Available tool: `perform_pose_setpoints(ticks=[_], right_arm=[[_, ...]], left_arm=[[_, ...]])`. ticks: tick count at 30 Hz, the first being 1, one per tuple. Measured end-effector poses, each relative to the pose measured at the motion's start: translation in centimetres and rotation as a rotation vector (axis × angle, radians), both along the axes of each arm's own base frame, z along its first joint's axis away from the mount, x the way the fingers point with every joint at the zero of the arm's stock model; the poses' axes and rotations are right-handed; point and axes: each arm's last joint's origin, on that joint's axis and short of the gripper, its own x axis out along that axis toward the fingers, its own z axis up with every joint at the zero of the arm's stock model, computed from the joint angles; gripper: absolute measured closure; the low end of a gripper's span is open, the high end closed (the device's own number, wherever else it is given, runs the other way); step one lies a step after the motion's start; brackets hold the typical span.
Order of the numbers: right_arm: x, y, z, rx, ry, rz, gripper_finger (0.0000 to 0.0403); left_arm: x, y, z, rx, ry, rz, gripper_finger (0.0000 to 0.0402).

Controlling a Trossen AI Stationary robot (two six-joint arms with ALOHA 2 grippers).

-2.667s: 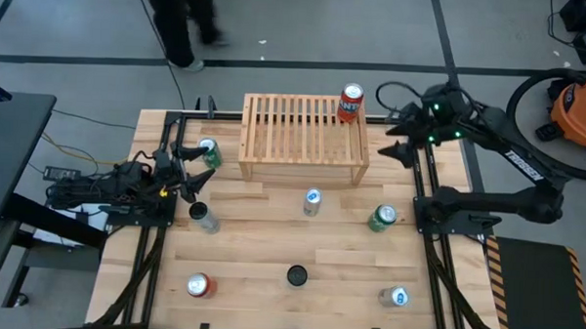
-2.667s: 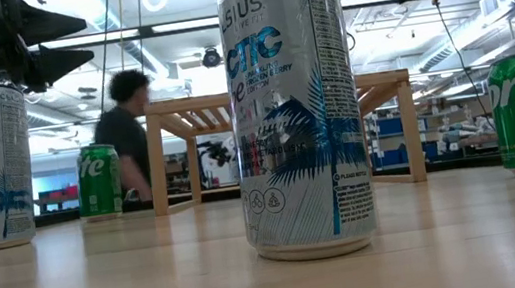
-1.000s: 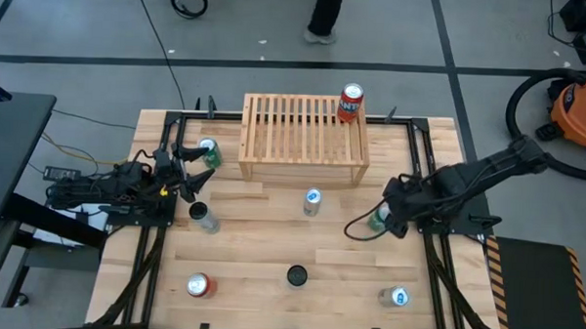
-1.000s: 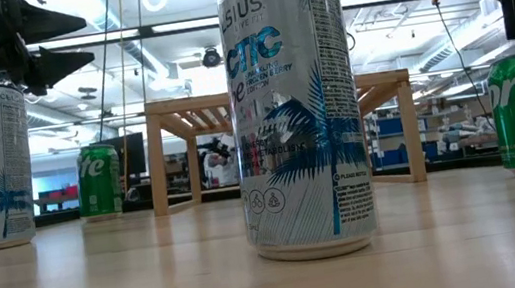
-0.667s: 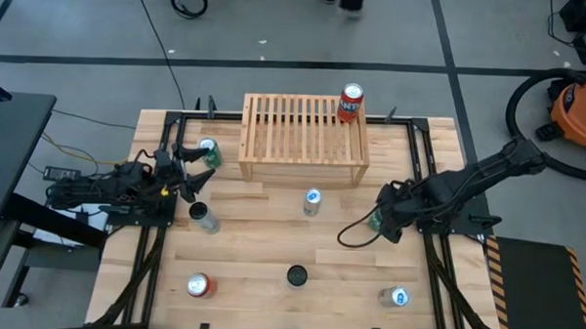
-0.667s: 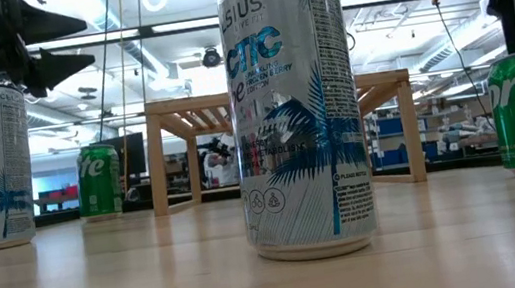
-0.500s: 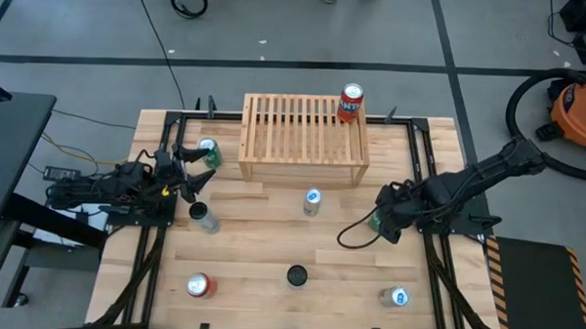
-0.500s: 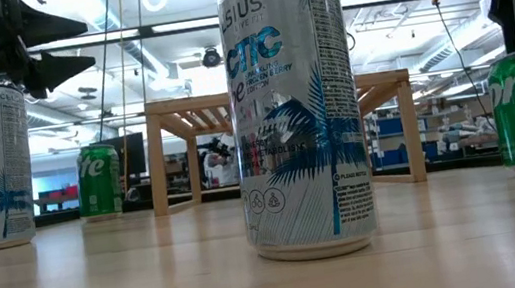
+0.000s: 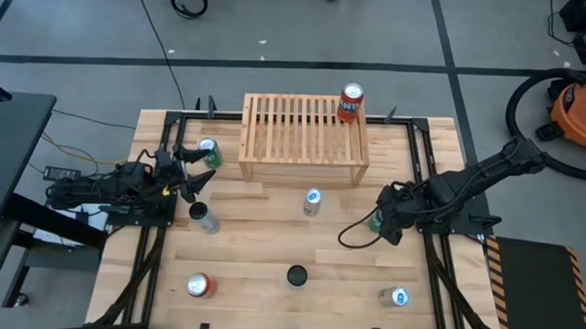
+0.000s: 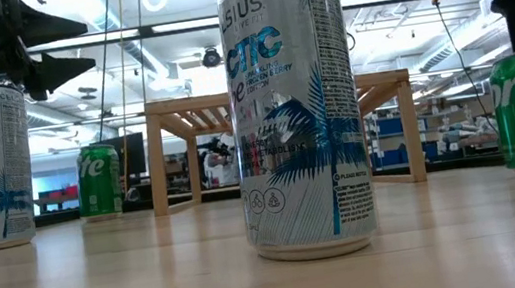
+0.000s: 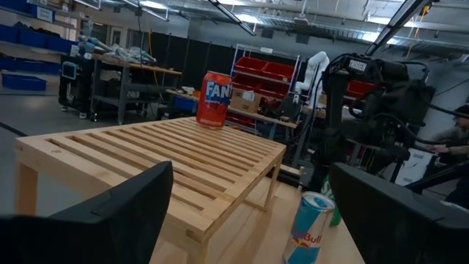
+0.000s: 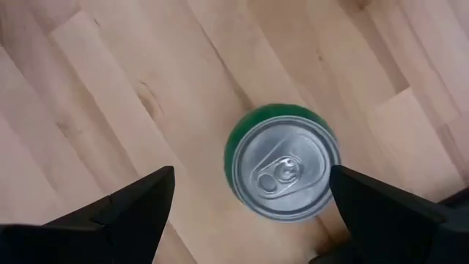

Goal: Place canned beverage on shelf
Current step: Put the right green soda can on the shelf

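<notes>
My right arm swung down from the shelf to the green can

I brought my right gripper (image 9: 382,224) away from the far right corner of the shelf (image 9: 304,136), where it hung near the orange can (image 9: 350,102), and lowered it over the green can (image 12: 284,171), which now sits straight below it between the spread fingers (image 12: 124,205). The person who walked past behind the table has gone.

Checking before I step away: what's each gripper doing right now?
Left gripper: open, empty, beside the shelf.
Right gripper: open, directly above the green can, not gripping.
</notes>
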Motion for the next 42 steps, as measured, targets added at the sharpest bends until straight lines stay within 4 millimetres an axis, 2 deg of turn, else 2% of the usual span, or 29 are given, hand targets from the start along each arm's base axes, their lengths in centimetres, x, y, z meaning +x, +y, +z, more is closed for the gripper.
perform_pose_setpoints(ticks=[12,35,42], right_arm=[[-0.5,-0.4,-0.1,-0.078,0.028,-0.023,0.0030],[-0.4,-0.2,-4.5,-0.030,0.027,-0.024,0.0030],[-0.2,-0.1,-4.7,-0.014,0.005,-0.019,0.0032]], left_arm=[[0.0,0.0,-0.1,0.001,0.006,0.000,0.0033],[0.1,0.0,-0.4,0.001,0.042,0.000,0.0033],[0.1,0.0,-0.4,0.001,0.042,0.000,0.0033]])
